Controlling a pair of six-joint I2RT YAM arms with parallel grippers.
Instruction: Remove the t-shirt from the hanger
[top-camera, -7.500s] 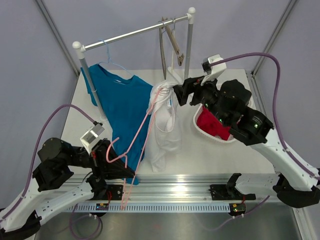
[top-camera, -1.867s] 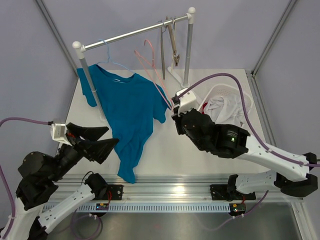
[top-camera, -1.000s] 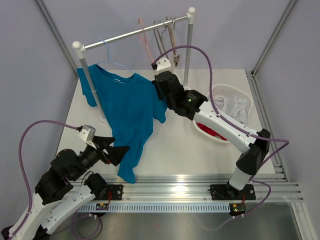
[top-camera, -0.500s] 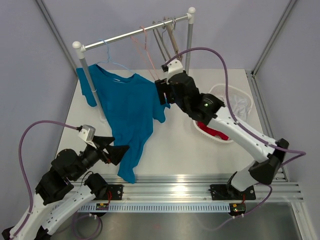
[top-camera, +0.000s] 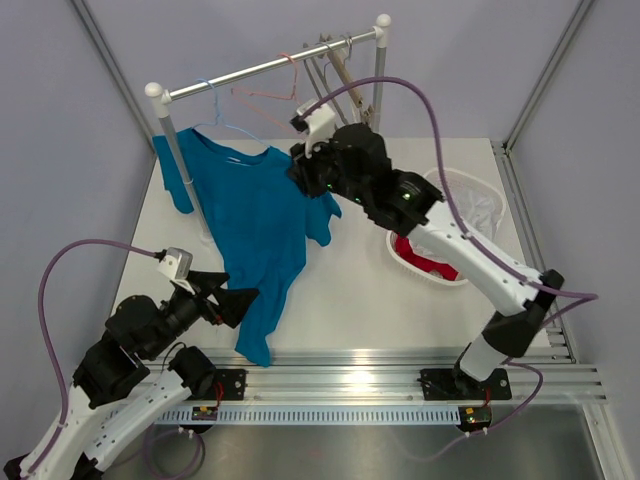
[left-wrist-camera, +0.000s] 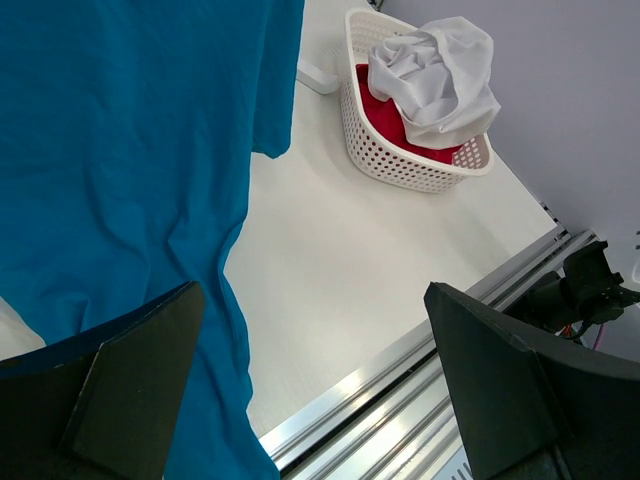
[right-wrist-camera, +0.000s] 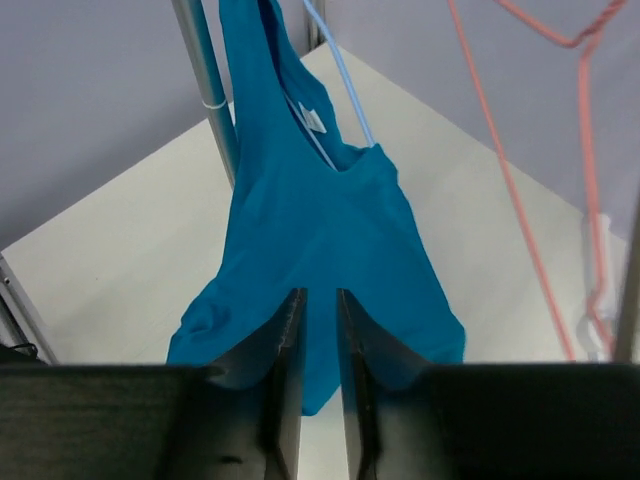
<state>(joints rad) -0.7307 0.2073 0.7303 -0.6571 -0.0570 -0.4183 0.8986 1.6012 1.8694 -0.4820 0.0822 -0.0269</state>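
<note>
The t-shirt (top-camera: 255, 225) hangs just beyond the wide-apart left gripper (left-wrist-camera: 310, 292) and ahead of the slightly parted, empty right gripper (right-wrist-camera: 322, 300).

- Top cam: fixed, high behind the arm bases, tilted down and forward. Wide shot: whole bench (top-camera: 350, 290), rack (top-camera: 260, 70), both arms.
- Left wrist cam: low near the bench's front edge, aimed up-bench and to the right. Tee (left-wrist-camera: 120, 150) hem close at left, basket (left-wrist-camera: 400, 175) further off, front rail (left-wrist-camera: 400, 395) bottom right.
- Right wrist cam: up by the rack, looking down toward the left post (right-wrist-camera: 205, 70); tee fills the centre.
- Overlap: tee in all three views; basket in top and left wrist only.
</note>
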